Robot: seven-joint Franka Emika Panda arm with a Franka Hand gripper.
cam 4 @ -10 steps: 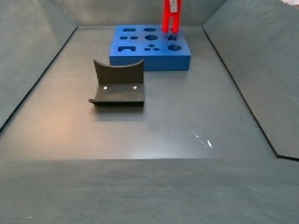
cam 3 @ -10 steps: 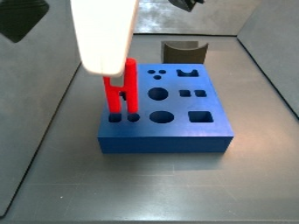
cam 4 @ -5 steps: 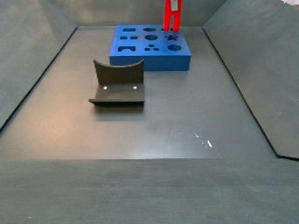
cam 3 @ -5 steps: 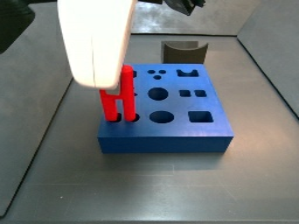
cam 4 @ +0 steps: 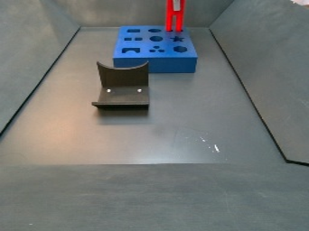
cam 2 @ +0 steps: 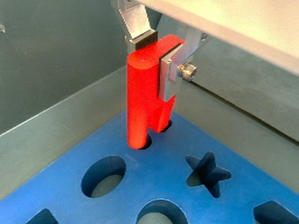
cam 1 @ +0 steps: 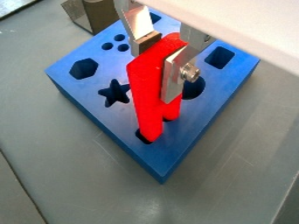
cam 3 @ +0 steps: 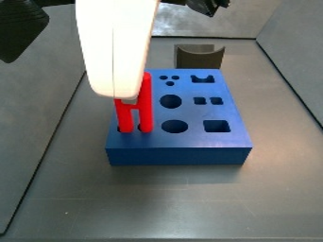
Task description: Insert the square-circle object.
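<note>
The square-circle object (cam 1: 155, 96) is bright red and stands upright. Its two legs are at holes at the corner of the blue block (cam 1: 100, 83). My gripper (cam 1: 158, 63) is above the block, shut on the piece's upper part. One silver finger (cam 1: 176, 74) lies flat on its side and the other finger (cam 1: 142, 31) is against the far side. The other wrist view shows the same grip (cam 2: 156, 61) on the red piece (cam 2: 142, 101). In a side view the white wrist body covers the gripper (cam 3: 130, 93) above the piece (cam 3: 135, 109). The piece also shows far off (cam 4: 176, 18) on the block (cam 4: 157, 47).
The block (cam 3: 183, 104) has several other shaped holes, among them a star (cam 1: 114, 92), a hexagon (cam 1: 79, 66) and a square (cam 3: 217, 124). The dark fixture (cam 4: 121, 87) stands apart on the grey floor and shows behind the block (cam 3: 197, 54). Grey walls enclose the floor.
The red piece's top has come down a little and its legs have come down with it to the holes. The wrist body looms larger in the side view.
</note>
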